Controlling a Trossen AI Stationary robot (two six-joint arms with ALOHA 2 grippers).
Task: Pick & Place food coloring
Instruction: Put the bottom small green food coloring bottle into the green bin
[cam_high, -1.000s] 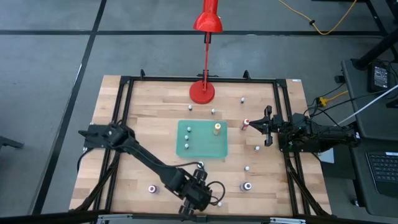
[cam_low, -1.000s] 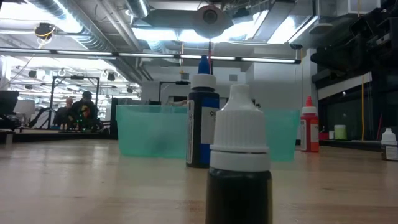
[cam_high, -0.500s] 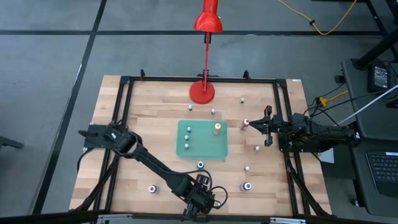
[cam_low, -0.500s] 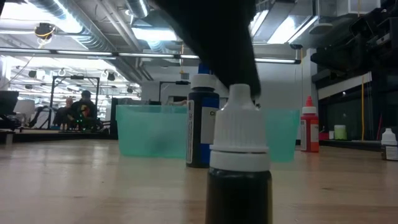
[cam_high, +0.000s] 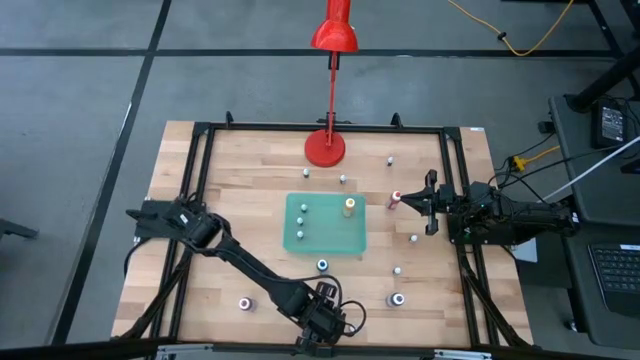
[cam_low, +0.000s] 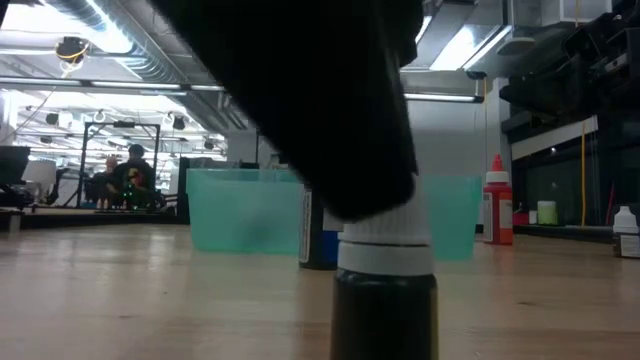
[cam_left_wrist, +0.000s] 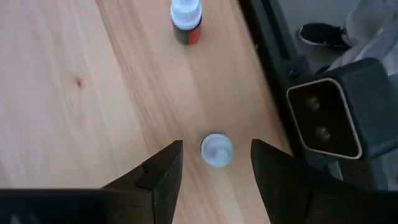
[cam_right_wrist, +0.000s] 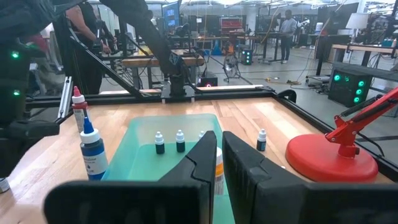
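A small dark food coloring bottle with a white cap (cam_left_wrist: 216, 150) stands upright on the wood close to the table's near edge. My left gripper (cam_left_wrist: 216, 173) is open and points steeply down over it, one finger on each side of the cap with a gap showing on both sides. In the low view a dark finger covers that bottle's cap, and only its collar and dark body (cam_low: 385, 300) show. A teal tray (cam_high: 355, 240) at mid-table holds several small bottles. My right gripper (cam_right_wrist: 219, 149) waits shut and level at the table's right side (cam_high: 408, 203).
Loose bottles stand around: one red-bodied (cam_left_wrist: 186, 18), a blue one (cam_high: 322, 265), others (cam_high: 245, 303) (cam_high: 398, 298) (cam_high: 397, 270) (cam_high: 414, 239), a red-capped one (cam_high: 396, 197). A red lamp (cam_high: 325, 148) stands at the far side. The black frame rail and a camera housing (cam_left_wrist: 326, 118) line the near edge.
My left gripper has come down over the white-capped bottle by the near edge; in the low view its finger has dropped in front of the cap and now hides it. The bottle has stayed where it stood.
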